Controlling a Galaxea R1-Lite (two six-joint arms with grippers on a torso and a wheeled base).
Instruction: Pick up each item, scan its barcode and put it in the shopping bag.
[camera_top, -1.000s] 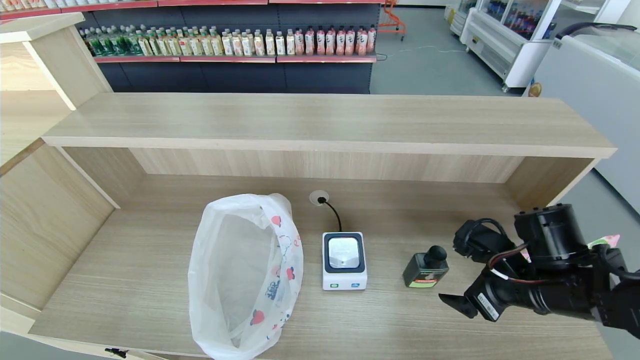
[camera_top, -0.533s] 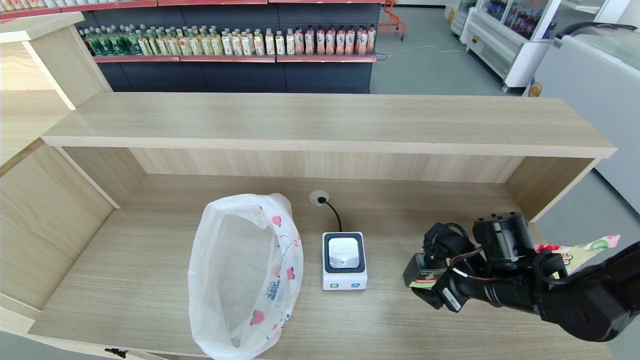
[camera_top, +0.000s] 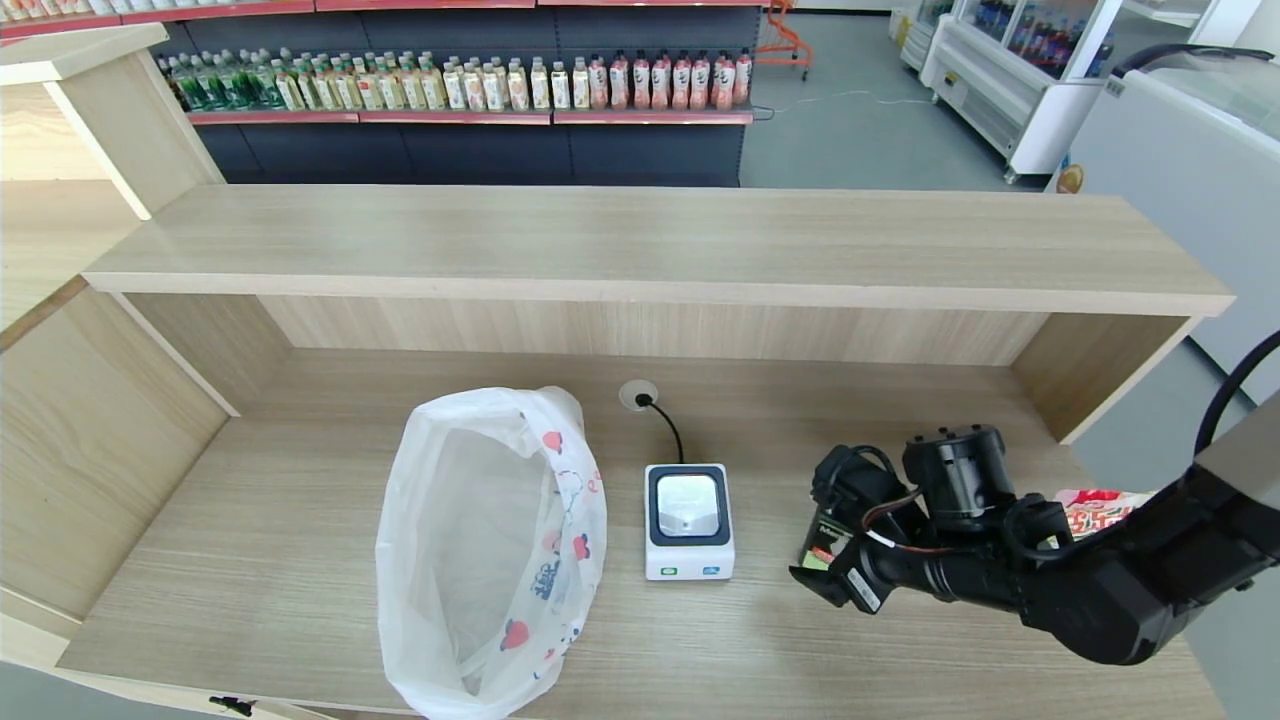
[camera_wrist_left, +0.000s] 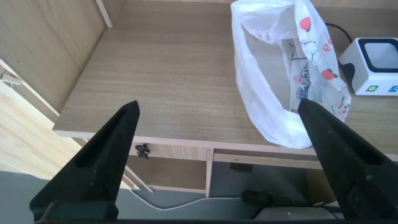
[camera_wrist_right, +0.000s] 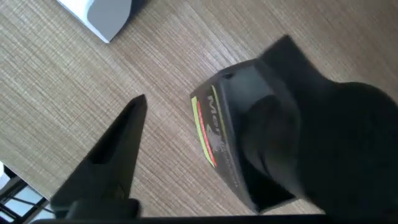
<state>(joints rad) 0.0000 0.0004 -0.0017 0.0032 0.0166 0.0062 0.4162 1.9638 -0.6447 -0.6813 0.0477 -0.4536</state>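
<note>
A dark grey bottle (camera_top: 824, 540) with a black cap stands on the counter right of the barcode scanner (camera_top: 687, 520). My right gripper (camera_top: 812, 566) is open and straddles it. In the right wrist view the bottle (camera_wrist_right: 233, 134) lies against the far finger, and the near finger (camera_wrist_right: 109, 165) is a gap away. The white shopping bag (camera_top: 490, 550) stands open left of the scanner. A colourful snack packet (camera_top: 1095, 506) lies behind my right arm. My left gripper (camera_wrist_left: 217, 107) hangs open above the counter's front edge, near the bag (camera_wrist_left: 280, 68).
The scanner's black cable (camera_top: 665, 425) runs back to a grommet in the counter. A raised wooden shelf (camera_top: 640, 250) walls the back, with wooden side panels on both sides. Bare counter (camera_top: 250, 540) lies left of the bag.
My right arm has swung left and forward from the counter's right end until its open fingers straddle the bottle. The bottle now looks slightly tipped. The snack packet is more hidden.
</note>
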